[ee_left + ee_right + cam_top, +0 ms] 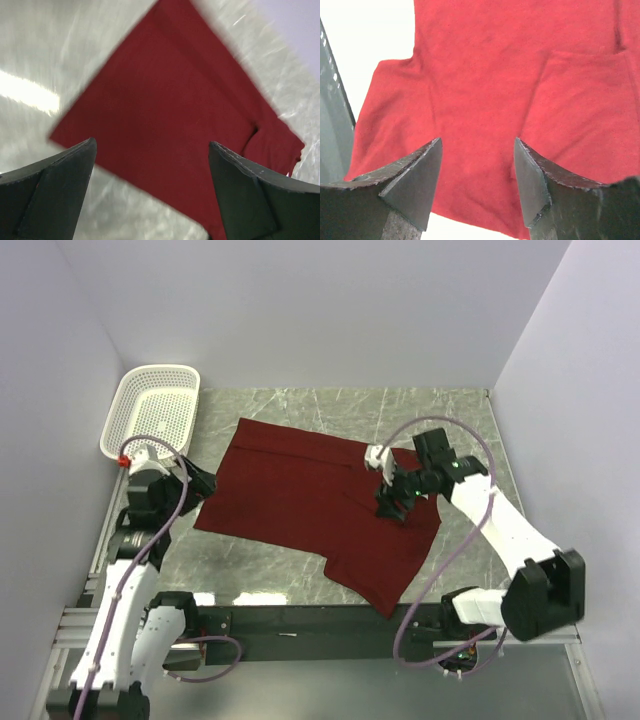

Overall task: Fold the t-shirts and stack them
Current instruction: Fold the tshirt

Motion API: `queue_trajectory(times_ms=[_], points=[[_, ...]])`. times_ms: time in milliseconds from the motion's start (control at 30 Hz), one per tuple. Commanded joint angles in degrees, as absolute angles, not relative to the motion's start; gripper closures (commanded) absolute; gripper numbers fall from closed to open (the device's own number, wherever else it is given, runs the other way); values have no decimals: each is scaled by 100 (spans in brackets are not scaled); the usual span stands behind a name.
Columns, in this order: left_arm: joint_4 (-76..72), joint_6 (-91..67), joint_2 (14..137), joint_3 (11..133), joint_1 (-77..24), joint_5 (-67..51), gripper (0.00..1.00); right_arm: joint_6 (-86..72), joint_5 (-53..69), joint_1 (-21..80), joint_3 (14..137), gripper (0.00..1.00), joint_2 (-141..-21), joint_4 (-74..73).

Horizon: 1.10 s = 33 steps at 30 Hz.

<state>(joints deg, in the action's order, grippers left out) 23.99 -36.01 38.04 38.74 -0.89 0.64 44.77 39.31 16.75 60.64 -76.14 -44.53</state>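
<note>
A white plastic mesh basket (152, 412) sat at the far left corner of the grey marbled table (300, 405), close against the left wall. Plain pale walls (330, 310) enclosed the table on three sides.

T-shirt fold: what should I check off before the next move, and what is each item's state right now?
1. Left gripper open and empty: ok.
2. Right gripper open and empty, above the t-shirt: ok.
3. Left gripper near the t-shirt's left edge: ok.
4. T-shirt folded compact: not ok, it lies spread wide with one flap turned over.
5. Basket apart from the t-shirt: ok.
6. Wrinkles under the flap: cannot tell.
</note>
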Motion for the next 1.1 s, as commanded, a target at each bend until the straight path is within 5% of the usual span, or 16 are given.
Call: queue_trajectory(times_ms=[0, 167, 500, 667, 833, 1067], points=[[3075, -5137, 4331, 3570, -79, -254, 0, 5185, 4025, 1696, 5529, 34, -7165, -4412], [3506, -5695, 5668, 3445, -79, -63, 21, 4993, 3956, 1696, 4738, 34, -6663, -4026], [2945, -6319, 6854, 3489, -79, 764, 35, 4149, 3577, 1171, 4772, 34, -6952, -3569], [2874, -6460, 7251, 3586, -79, 1090, 45, 4805, 4400, 519, 4974, 34, -6996, -4243], [2821, -6521, 7356, 3498, -79, 1309, 48, 6736, 4693, 571, 4773, 35, -6680, -5403], [2593, -6600, 7514, 3436, -79, 1433, 49, 7023, 4413, 1685, 4378, 35, -6258, -5555]])
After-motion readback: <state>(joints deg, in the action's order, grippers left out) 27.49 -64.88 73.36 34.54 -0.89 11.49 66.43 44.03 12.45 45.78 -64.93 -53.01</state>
